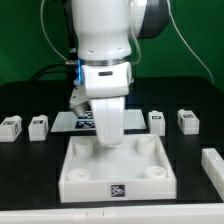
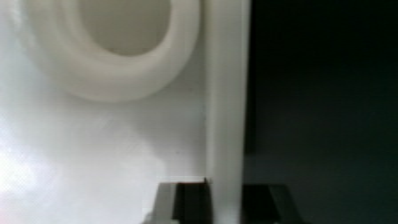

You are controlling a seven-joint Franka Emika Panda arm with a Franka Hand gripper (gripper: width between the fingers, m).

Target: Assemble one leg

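Observation:
Four legs, small white blocks with marker tags, lie on the black table: two on the exterior view's left (image 1: 11, 125) (image 1: 38, 124) and two on its right (image 1: 156, 121) (image 1: 187, 120). None is held. My gripper (image 1: 105, 138) is down at the back wall of the large white square tray (image 1: 70, 168). In the wrist view the gripper (image 2: 226, 205) straddles the tray's thin upright wall (image 2: 222, 100). One dark finger (image 2: 187, 202) is inside and the other outside, both against the wall. A round corner socket (image 2: 125, 40) lies just inside the wall.
The marker board (image 1: 68, 121) lies flat behind the tray, partly hidden by the arm. A white bar (image 1: 212, 165) sits at the exterior view's right edge. A tag (image 1: 118, 190) is on the tray's front wall.

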